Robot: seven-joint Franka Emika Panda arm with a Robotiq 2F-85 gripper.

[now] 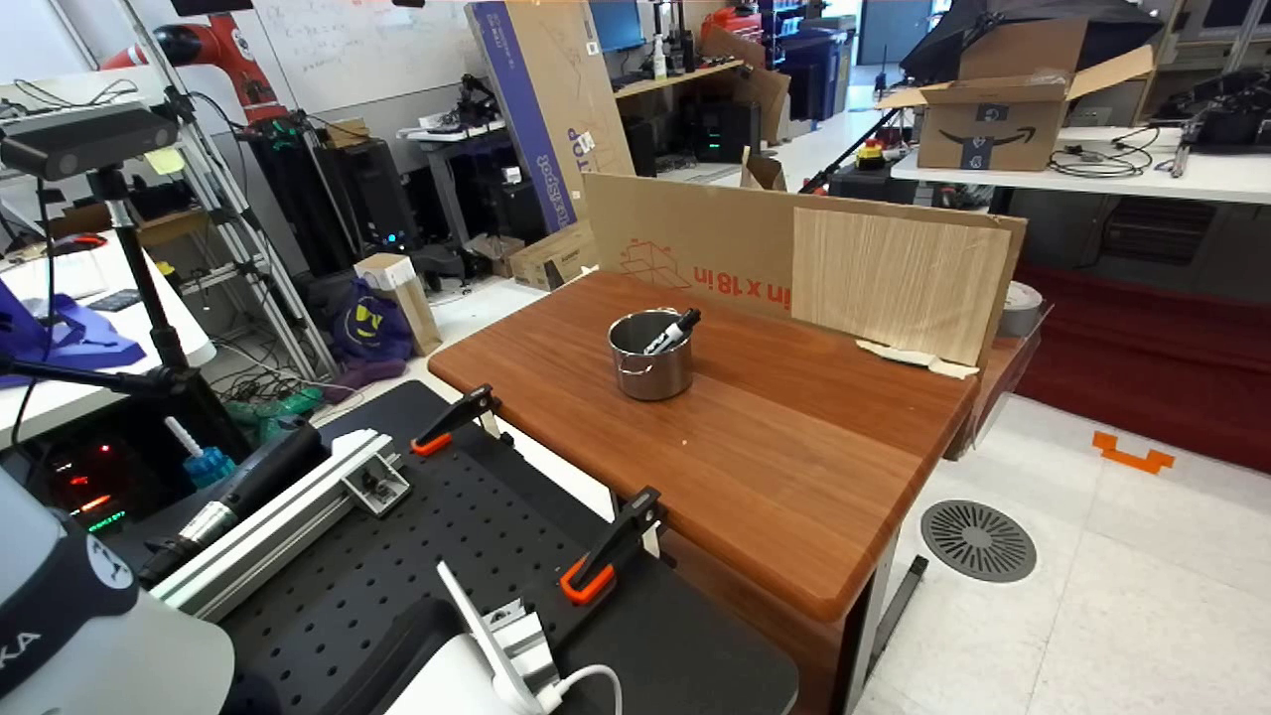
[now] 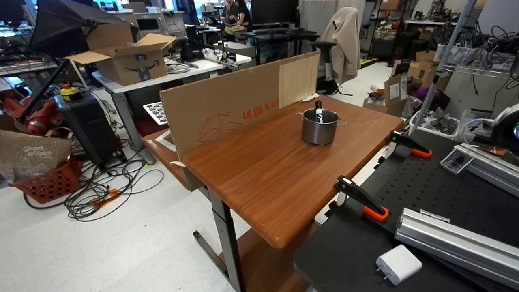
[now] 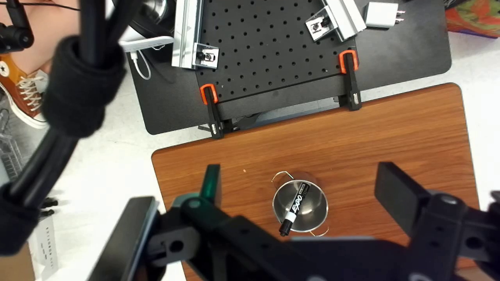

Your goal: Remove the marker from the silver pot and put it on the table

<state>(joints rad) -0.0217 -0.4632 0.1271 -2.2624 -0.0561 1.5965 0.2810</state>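
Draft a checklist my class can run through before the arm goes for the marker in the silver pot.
1. The pincer open: ok, wide gap, nothing held.
2. One end of the marker exposed: ok, it juts above the rim of the silver pot.
3. The silver pot upright: ok, standing on the table.
4. The pincer around the marker: not ok, nothing grips it yet.
5. The pincer's height over the marker: cannot tell.

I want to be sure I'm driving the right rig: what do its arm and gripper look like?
The arm is whitish, with a dark band carrying a round badge and the letters KA. The gripper is mostly black with blocky fingers, one tinged dark green. Black cables run through thick black sleeves.
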